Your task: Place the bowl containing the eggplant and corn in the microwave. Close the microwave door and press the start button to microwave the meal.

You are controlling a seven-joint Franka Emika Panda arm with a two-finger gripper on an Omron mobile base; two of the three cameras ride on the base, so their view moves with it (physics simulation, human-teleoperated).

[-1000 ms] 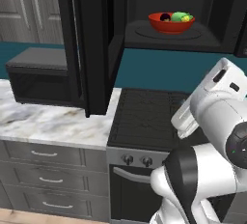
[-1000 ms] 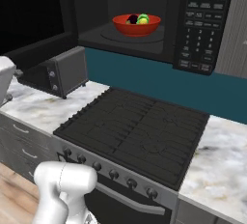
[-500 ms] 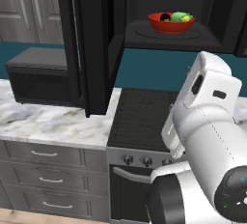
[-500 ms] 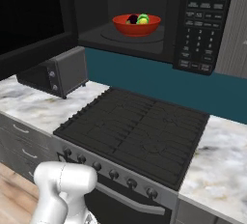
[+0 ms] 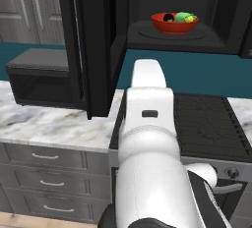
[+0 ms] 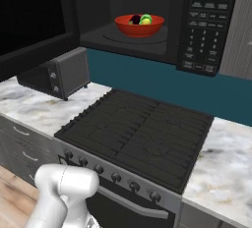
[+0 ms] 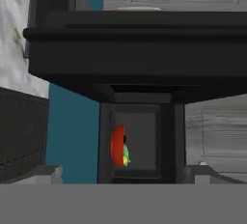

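Inside the microwave (image 6: 147, 15), the red bowl (image 6: 139, 25) with eggplant (image 6: 135, 19) and corn (image 6: 145, 19) sits on the turntable; the microwave door (image 5: 91, 45) stands swung out leftward; the tool (image 7: 125, 172), jaws wide and empty, faces its edge, likely to push it shut.

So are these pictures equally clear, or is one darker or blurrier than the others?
Left base view: evenly lit, though the white arm blocks the middle and the microwave door is nearly featureless black. Right base view: sharpest, the bowl bright against the microwave cavity, with soft sheen on the stovetop. Hand view: soft and rolled sideways, the bowl seen edge-on.
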